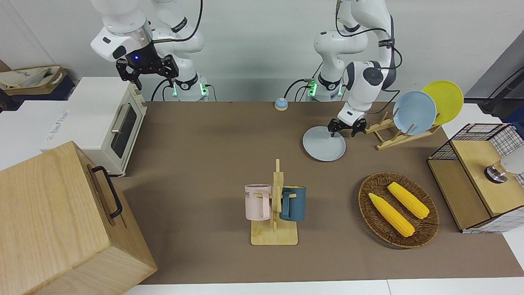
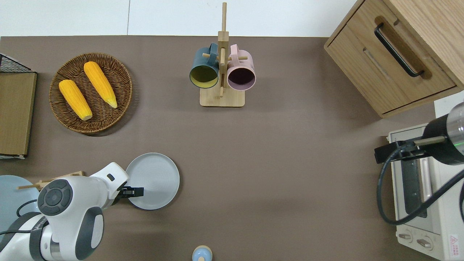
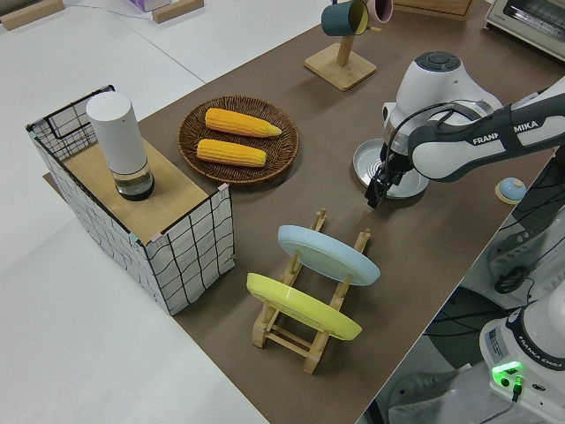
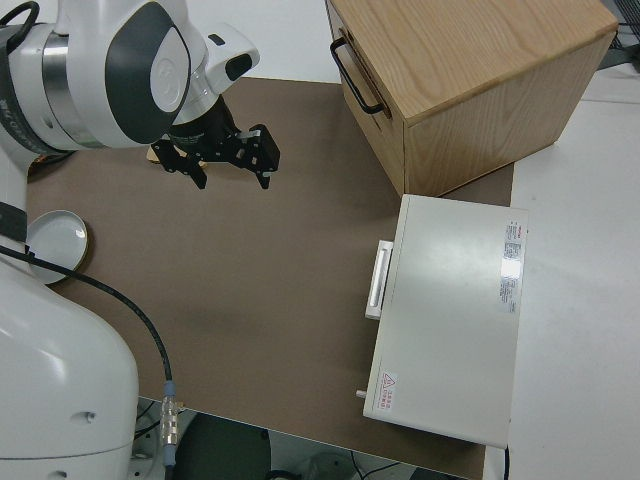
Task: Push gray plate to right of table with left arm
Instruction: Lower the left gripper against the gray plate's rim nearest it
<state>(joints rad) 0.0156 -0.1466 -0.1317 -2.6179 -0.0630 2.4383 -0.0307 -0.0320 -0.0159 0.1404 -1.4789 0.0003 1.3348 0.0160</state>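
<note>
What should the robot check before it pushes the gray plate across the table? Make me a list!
1. Left hand at the gray plate: ok, over its edge toward the left arm's end.
2. Hand low enough to push: ok.
3. Plate flat on the table: ok.
4. Path toward the right arm's end bare: ok, up to the toaster oven.
5. Mug rack out of the way: ok, farther from the robots.
6. Right arm parked: ok.

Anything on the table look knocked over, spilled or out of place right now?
Nothing stands out. The gray plate lies flat on the table, the left end effector over its rim. Both mugs hang on their stand; both corn cobs lie in the basket.
</note>
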